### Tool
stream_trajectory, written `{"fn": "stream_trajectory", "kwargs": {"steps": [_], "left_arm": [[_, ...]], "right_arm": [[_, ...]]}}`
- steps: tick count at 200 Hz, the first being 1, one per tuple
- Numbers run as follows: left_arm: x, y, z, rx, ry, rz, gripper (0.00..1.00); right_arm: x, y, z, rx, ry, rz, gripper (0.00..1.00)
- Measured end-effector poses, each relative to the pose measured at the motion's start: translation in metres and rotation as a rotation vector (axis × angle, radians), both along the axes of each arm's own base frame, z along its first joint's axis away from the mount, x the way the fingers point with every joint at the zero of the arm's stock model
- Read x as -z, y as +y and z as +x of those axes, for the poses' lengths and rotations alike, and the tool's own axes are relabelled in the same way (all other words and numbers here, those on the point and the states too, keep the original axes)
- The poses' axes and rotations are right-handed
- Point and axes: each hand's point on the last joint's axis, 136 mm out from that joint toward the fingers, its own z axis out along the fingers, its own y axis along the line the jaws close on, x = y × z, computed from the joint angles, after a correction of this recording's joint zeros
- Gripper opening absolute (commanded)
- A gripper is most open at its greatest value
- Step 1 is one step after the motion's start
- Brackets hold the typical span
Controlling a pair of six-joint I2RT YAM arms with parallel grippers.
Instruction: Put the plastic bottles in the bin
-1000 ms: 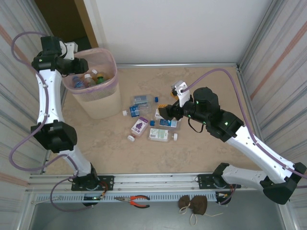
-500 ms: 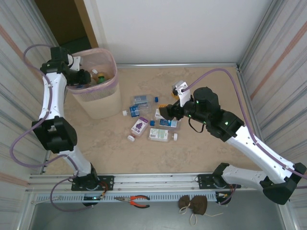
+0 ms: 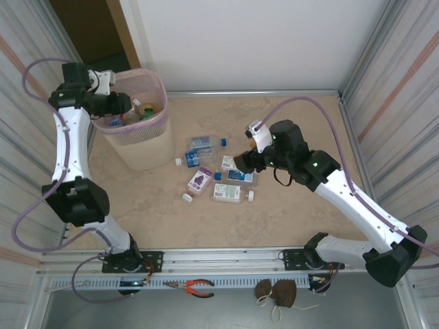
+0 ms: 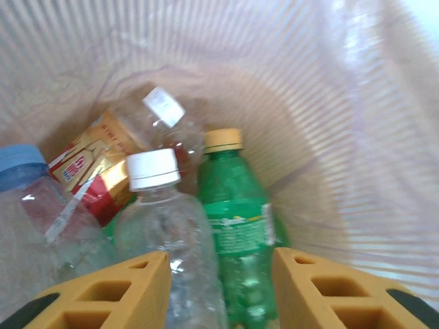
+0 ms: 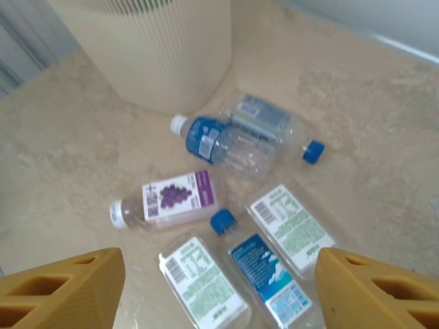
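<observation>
Resting upright on the beige table (image 3: 274, 219), the bin (image 3: 140, 147) is lined with a pink bag (image 3: 159, 113) folded over its rim. The left gripper (image 4: 219, 260) is held over the bin's mouth, its jaws set apart with nothing gripped between them. The right gripper (image 5: 219, 274) is poised well to the right of the bin, above the loose bottles, its jaws spread wide and empty. Inside the bin several plastic bottles (image 3: 128, 114) are piled: a green bottle (image 4: 236, 226) with a yellow cap, a clear bottle (image 4: 161, 212) with a white cap, a red-labelled bottle (image 4: 103, 154) and a blue-capped bottle (image 4: 31, 205). Just right of the bin's base a cluster of bottles (image 3: 216, 175) is seen lying flat on the table, among them a purple-labelled bottle (image 5: 175, 199) and, nearest the bin, a blue-labelled bottle (image 5: 216, 137)
</observation>
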Motion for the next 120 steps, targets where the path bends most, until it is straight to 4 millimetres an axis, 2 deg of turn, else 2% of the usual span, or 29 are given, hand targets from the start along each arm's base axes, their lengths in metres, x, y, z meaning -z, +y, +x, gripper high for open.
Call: {"fn": "stream_trajectory", "kwargs": {"steps": [25, 51, 78, 120], "left_arm": [[-0.033, -0.014, -0.015, 0.031, -0.079, -0.051, 0.44], [-0.058, -0.026, -0.032, 0.058, -0.150, -0.098, 0.45], [-0.066, -0.035, -0.050, 0.076, -0.175, -0.140, 0.45], [-0.065, -0.046, -0.067, 0.089, -0.185, -0.200, 0.45]], "right_arm": [[0.034, -0.004, -0.009, -0.086, 0.034, -0.130, 0.70], [0.085, -0.016, -0.027, -0.197, 0.071, -0.296, 0.69], [0.138, -0.034, -0.052, -0.330, 0.105, -0.471, 0.69], [0.178, -0.054, -0.064, -0.446, 0.095, -0.620, 0.71]]}}
